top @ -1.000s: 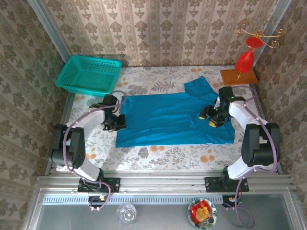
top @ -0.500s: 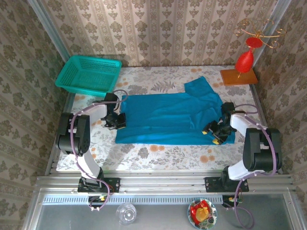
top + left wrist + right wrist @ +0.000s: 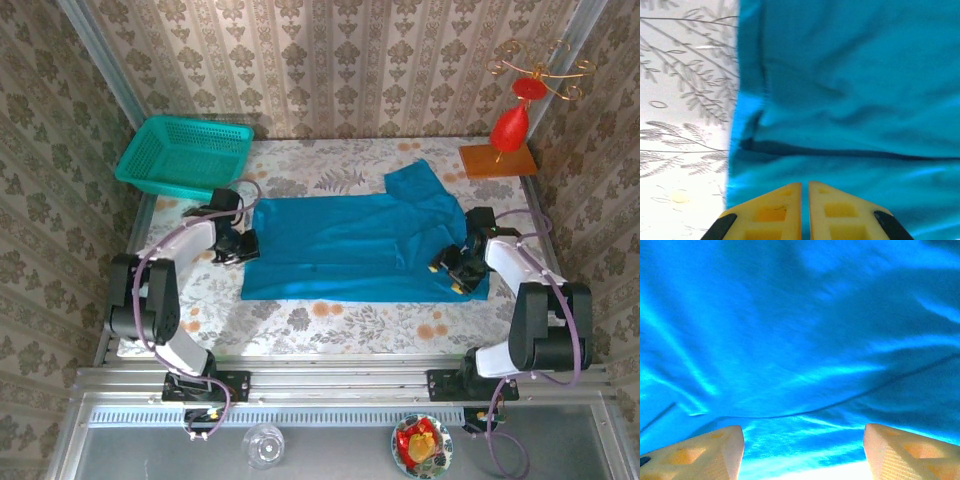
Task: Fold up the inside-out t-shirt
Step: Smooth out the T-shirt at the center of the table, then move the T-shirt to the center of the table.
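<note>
1. Teal mesh basket (image 3: 185, 158): far-left corner of the floral table (image 3: 330, 322). Its mesh floor shows bare.
2. Left gripper (image 3: 245, 245): just off the basket's near right corner, at the shirt's left edge. Yellow pads (image 3: 770, 212) nearly together, thin slit between. Cannot tell whether cloth is pinched.
3. Inside-out t-shirt (image 3: 350, 245): right of the basket and nearer, lying flat. Long axis runs left–right, straight edge toward the basket side. One sleeve at the far end points to the back wall.
4. Right gripper (image 3: 452, 268): well right of the basket, over the shirt's near right corner. Jaws wide apart, released, blue cloth beneath.
</note>
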